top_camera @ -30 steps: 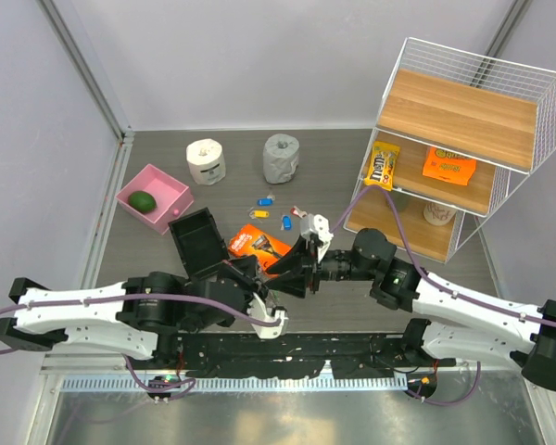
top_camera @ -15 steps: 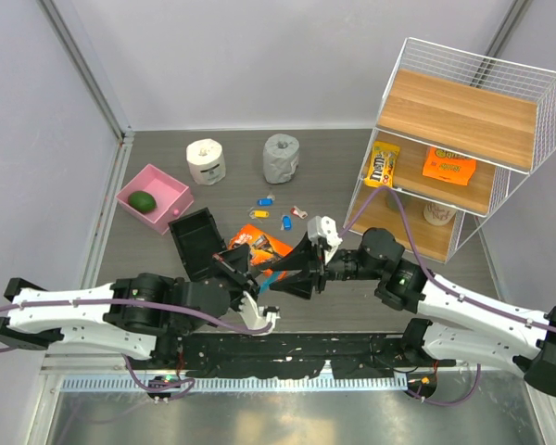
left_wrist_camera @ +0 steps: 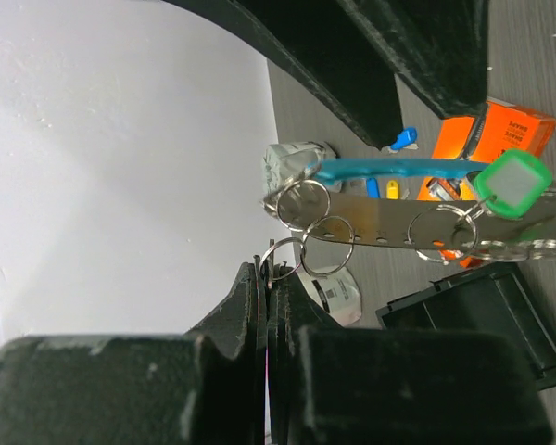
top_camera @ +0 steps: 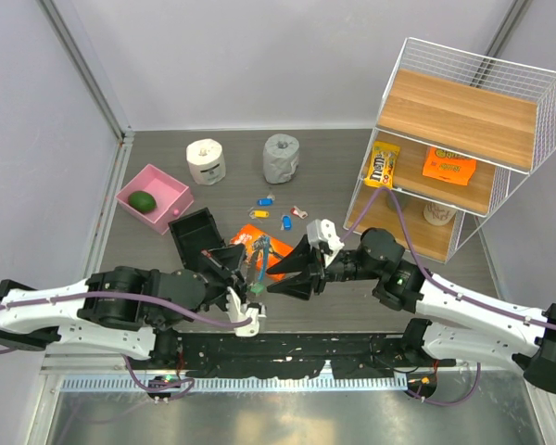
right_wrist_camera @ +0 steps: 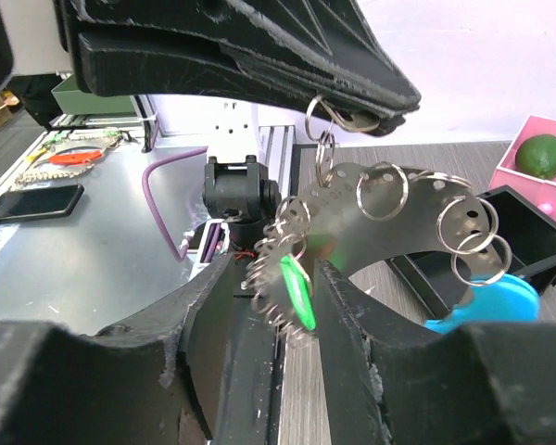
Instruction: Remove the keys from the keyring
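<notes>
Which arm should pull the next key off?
Likely right. The left claw is shut on an end ring of the keyring, holding it up; the right claw straddles the green tag end, ready to close and pull.

Bright, even light was cast from overhead, and only soft shadows were left. The fingers (left_wrist_camera: 120,389) of the left gripper (left_wrist_camera: 265,274) were rendered soft (too near the lens); the wall (left_wrist_camera: 120,148) beyond them was overexposed.

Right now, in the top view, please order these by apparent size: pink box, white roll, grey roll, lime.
1. pink box
2. white roll and grey roll: about alike, I cannot rank them
3. lime
</notes>
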Available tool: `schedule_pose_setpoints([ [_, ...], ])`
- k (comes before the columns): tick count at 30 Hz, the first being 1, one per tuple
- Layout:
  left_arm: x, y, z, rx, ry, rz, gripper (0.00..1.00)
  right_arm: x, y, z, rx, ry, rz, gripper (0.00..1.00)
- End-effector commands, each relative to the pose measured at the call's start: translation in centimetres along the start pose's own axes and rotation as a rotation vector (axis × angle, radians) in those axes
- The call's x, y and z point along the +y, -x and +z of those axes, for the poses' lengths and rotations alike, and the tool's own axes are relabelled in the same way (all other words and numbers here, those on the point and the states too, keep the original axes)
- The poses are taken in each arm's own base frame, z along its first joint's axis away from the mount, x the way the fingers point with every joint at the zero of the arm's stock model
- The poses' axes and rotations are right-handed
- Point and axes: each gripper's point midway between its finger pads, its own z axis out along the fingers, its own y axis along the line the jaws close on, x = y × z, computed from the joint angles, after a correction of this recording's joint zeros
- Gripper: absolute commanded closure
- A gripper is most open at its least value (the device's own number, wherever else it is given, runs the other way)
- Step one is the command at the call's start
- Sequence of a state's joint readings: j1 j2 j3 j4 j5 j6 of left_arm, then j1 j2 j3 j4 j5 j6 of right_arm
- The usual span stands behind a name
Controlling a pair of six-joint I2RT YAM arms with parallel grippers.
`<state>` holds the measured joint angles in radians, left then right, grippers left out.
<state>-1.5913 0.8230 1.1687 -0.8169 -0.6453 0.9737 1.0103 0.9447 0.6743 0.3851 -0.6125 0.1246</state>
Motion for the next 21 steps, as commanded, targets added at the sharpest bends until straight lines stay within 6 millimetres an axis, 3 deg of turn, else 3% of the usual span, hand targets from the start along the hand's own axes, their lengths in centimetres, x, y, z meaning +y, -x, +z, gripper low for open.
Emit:
schedule_pose_setpoints([
  [1, 0.7, 0.5, -0.8, -0.048, 0.007, -0.056, 1.0, 1.0, 4.2, 0.1, -0.104, 0.027, -0.11, 0.56],
  [10, 0.7, 0.9, -0.7, -0.051, -0.005, -0.057, 1.0, 1.9, 5.1, 0.1, -0.132, 0.057, -0.175, 0.57],
  [21, 0.6, 1.2, -0.3, -0.05, -0.013, -0.047, 1.0, -0.5, 5.4, 1.8, -0.109, -0.013, -0.227, 0.59],
])
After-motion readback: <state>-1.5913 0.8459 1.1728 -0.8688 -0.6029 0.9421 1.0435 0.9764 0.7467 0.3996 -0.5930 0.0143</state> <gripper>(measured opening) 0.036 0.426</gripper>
